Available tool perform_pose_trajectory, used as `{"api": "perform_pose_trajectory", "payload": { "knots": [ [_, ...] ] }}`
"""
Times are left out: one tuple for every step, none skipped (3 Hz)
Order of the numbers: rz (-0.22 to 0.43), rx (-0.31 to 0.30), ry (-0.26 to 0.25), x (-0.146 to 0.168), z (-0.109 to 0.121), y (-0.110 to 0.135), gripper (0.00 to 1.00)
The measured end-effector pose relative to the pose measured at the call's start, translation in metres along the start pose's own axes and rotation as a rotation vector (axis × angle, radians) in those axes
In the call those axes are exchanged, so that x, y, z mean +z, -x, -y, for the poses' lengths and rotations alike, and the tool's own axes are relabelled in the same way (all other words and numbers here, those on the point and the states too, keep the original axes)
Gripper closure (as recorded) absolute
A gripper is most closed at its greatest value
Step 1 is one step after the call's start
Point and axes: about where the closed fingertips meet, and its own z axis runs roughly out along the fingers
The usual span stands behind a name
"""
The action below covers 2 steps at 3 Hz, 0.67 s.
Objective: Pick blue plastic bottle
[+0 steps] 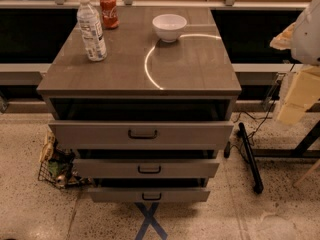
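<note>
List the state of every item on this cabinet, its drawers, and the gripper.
blue plastic bottle: upright, capped, at the left rear of the cabinet top.
red soda can: upright, behind the bottle.
white bowl: right way up, looks empty.
top drawer: pulled partly out.
middle drawer: pulled partly out.
bottom drawer: pulled partly out.
gripper: at the right edge, beside the cabinet, away from the bottle.

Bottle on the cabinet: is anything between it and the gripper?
The gripper hangs beyond the cabinet, at the picture's right edge. The bowl sits roughly between it and the bottle; the can stands just behind the bottle.
</note>
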Motion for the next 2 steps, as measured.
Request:
{"api": "perform_pose_trajectory", "payload": {
  "knots": [
    [0.000,0.009,-0.005,0.0010,0.0003,0.0000,0.00],
    [-0.001,0.033,-0.017,0.0039,0.0009,-0.0001,0.00]
  ]
}}
